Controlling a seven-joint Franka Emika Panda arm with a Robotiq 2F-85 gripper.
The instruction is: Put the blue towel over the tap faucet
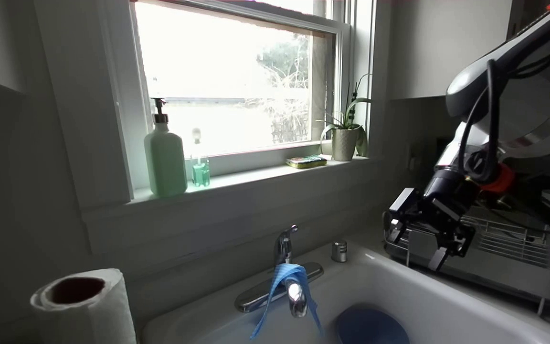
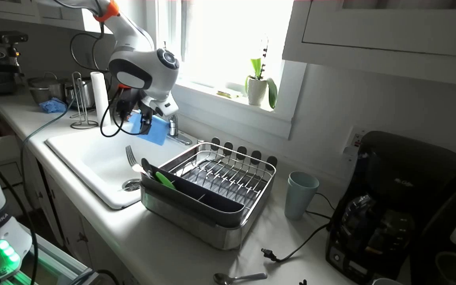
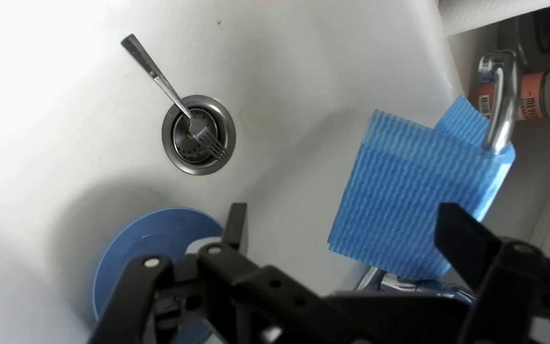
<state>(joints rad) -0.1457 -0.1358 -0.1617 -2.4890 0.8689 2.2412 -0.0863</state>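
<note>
In an exterior view, the blue towel (image 1: 285, 271) is draped across the spout of the chrome tap (image 1: 283, 251), with one end suspended to the left and the other to the right; the spout tip is exposed. In the wrist view, thin striped fabric is presented as a broad panel. The tap is mounted at the far side of the sink (image 2: 97, 162), its lever pointed upward.

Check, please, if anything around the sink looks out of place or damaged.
Yes: a fork lies in the sink, partly over the drain, which looks odd because other cutlery stands in the dish rack. The towel hangs over the faucet as intended; no damage shows.
</note>
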